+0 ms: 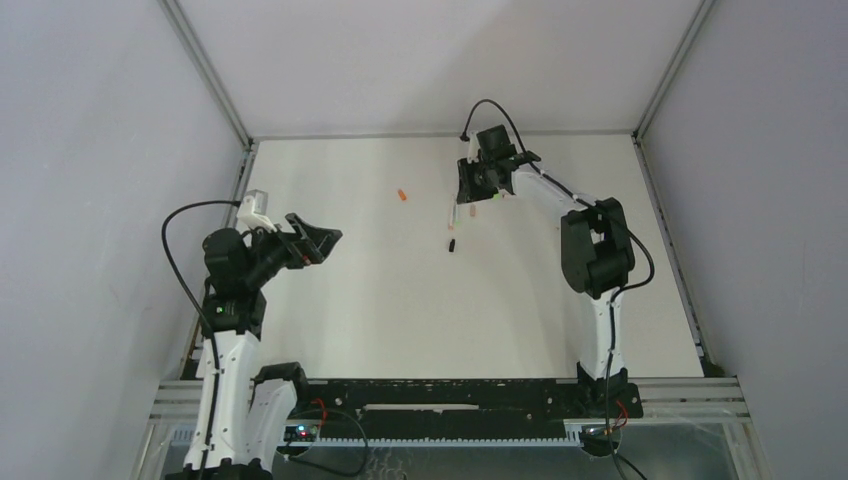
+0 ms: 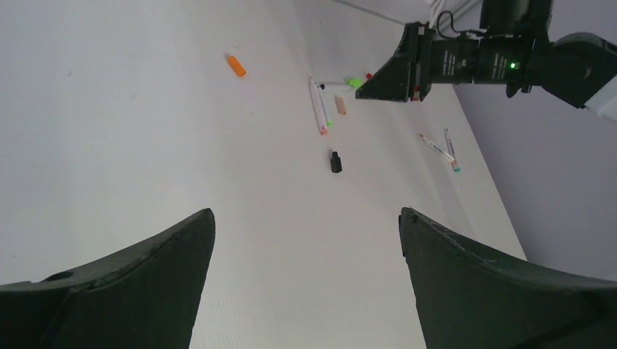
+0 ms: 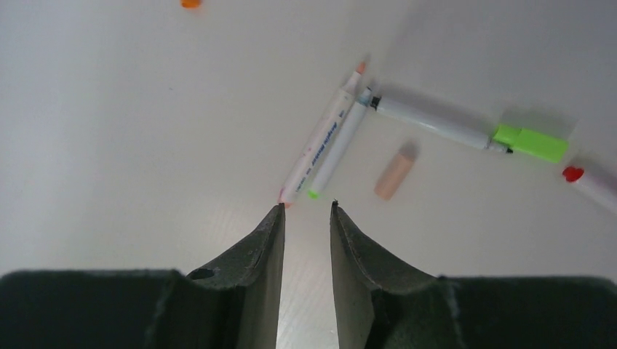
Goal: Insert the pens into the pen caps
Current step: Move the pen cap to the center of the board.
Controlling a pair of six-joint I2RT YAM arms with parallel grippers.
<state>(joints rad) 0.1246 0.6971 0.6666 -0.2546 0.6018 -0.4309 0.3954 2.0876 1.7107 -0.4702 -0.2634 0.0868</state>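
Pens (image 3: 320, 149), pair side by side. We note right gripper (image 3: 305, 207) just short of their near ends, fingers barely apart, empty, likely lining up a pinch; left gripper (image 2: 305, 214) well apart, wide, empty.

Light even and diffuse, from above; no glare. Table (image 1: 400, 300) bright white in top view, greyer and graded in left wrist view. Pens (image 3: 314, 145) sharp in right wrist view, each with a soft shadow along one side. Right fingers (image 3: 251, 254) and left fingers (image 2: 145, 276) near-black, edges slightly soft.
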